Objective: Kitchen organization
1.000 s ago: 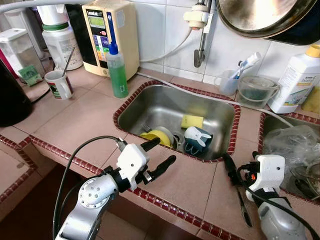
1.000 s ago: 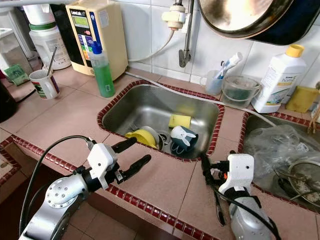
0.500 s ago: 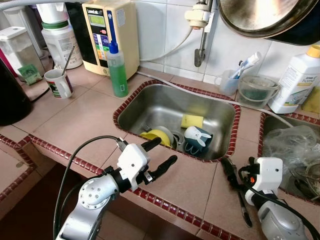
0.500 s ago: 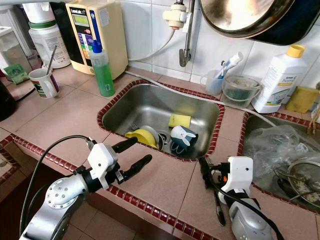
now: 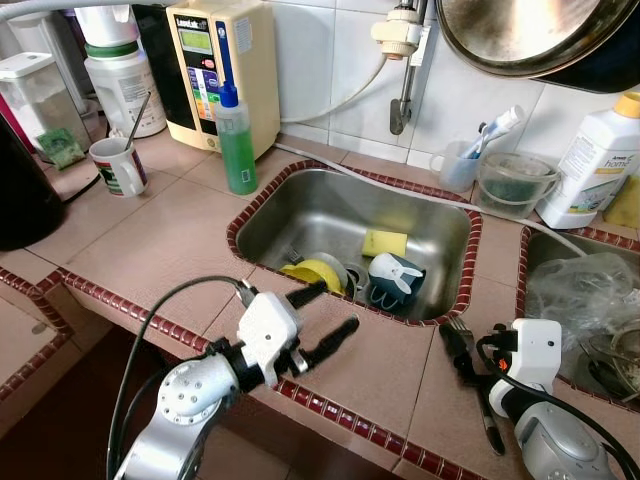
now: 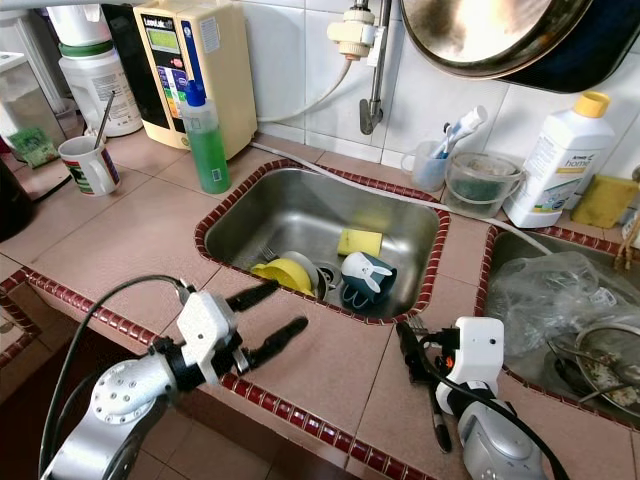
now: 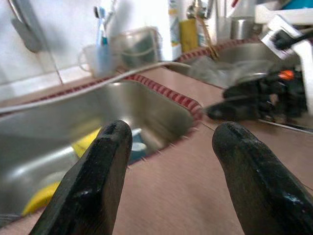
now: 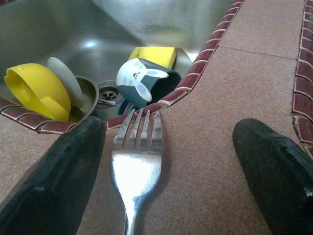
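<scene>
Low and right of centre in the head views, the right gripper (image 8: 166, 161) rests on the tiled counter (image 5: 160, 240) with its fingers spread wide to either side of a fork (image 8: 136, 161), whose tines point at the red edge of the sink (image 5: 300, 215). In the sink lie a yellow bowl (image 5: 318, 272), a blue rabbit cup (image 5: 392, 280) and a yellow sponge (image 5: 384, 242). The left gripper (image 5: 325, 315), at lower centre-left, hovers over the counter's front edge with its fingers wide apart and holding nothing.
</scene>
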Tool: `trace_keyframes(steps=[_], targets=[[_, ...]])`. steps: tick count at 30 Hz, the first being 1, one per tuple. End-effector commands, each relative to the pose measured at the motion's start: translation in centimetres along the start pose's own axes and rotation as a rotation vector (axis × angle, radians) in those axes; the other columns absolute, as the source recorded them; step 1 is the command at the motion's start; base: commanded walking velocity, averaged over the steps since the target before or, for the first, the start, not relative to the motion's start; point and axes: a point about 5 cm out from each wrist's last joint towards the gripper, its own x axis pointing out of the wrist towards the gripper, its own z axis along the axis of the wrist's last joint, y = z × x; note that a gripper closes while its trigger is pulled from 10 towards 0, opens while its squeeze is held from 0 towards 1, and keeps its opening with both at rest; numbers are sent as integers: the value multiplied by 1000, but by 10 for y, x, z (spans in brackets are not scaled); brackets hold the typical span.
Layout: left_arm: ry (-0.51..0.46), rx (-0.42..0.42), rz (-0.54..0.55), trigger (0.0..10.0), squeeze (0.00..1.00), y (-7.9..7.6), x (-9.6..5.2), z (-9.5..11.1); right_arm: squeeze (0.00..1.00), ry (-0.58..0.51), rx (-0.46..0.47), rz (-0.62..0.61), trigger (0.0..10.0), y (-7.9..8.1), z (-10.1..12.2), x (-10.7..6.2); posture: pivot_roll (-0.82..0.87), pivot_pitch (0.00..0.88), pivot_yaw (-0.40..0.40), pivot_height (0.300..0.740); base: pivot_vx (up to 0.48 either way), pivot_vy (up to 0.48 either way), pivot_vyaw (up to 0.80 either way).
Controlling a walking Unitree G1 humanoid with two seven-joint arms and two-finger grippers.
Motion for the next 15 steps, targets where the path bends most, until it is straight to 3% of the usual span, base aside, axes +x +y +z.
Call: trace_keyframes(steps=[1,7,8,9,10,11,12,14,15], targets=[[2,6,-40,10000,0,-5,-1,5,0,43,21,-36,10000,-7,-7,-3,-168,14,-15,740,0,0,0],[14,14,-59,10000,0,-10,-3,5,0,61,33,-42,10000,-8,-9,-4,-168,20,-14,740,0,0,0],[14,16,-58,10000,0,-9,-2,6,0,78,34,-43,8941,-8,-11,-4,-169,24,-12,740,0,0,0],[14,16,-58,10000,0,-9,-2,7,0,87,33,-43,8941,-9,-12,-4,-169,24,-12,740,0,0,0],[14,15,-57,10000,0,-8,-1,7,0,95,34,-39,6353,-8,-13,-5,-169,25,-12,740,0,0,0],[14,15,-57,10000,0,-8,-1,7,0,95,34,-39,6353,-8,-13,-5,-169,25,-12,740,0,0,0],[11,15,-55,10000,0,-8,0,9,0,110,26,-35,3373,-8,-14,-5,-169,27,-12,740,0,0,0],[8,15,-53,10000,0,-8,1,10,0,121,17,-35,3137,-9,-15,-5,-169,28,-11,740,0,0,0],[4,12,-52,10000,0,-8,2,11,0,125,20,-34,784,-9,-15,-5,-170,32,-11,740,0,0,0]])
